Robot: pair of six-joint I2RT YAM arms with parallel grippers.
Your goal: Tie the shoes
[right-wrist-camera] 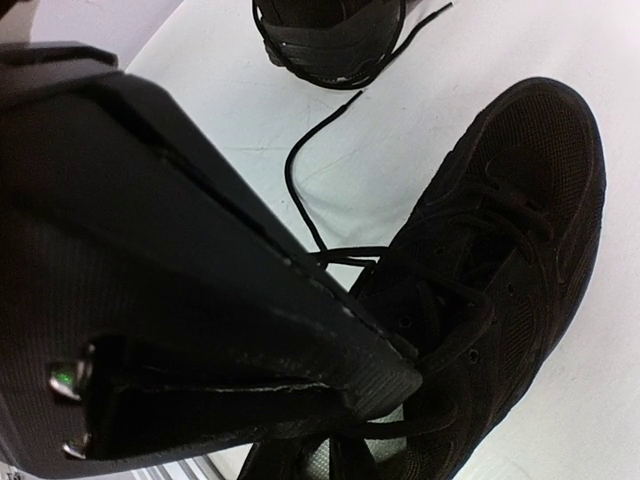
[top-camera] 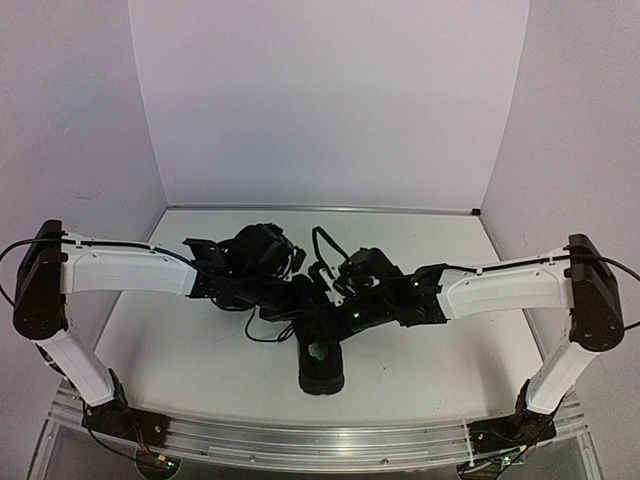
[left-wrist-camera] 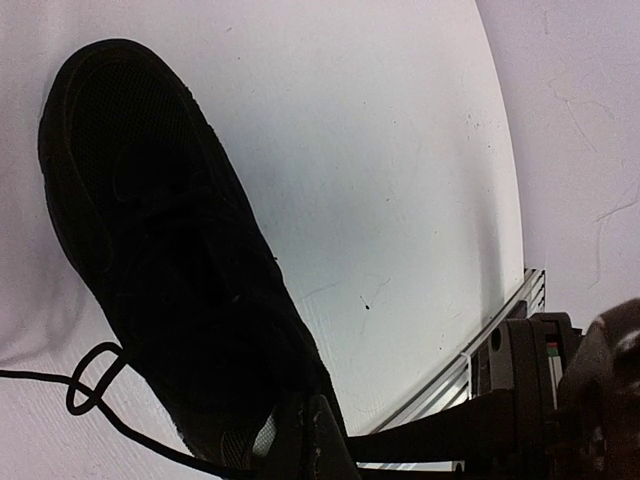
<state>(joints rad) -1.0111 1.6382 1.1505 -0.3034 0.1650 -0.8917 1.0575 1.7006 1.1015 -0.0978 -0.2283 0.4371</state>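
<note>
A black sneaker lies at the table's front middle, heel toward the near edge, with a pale patch in its opening. Both grippers meet just above its opening. My left gripper shows in the left wrist view with fingers pressed together at the shoe's heel end, where a thin black lace runs in after forming a loose loop. My right gripper is shut, and a lace strand leaves its tip toward the shoe. The second black sneaker lies behind, also in the right wrist view.
A loose lace end trails over the white table between the two shoes. An aluminium rail runs along the near edge. White walls close the back and sides. The right arm crosses the left wrist view.
</note>
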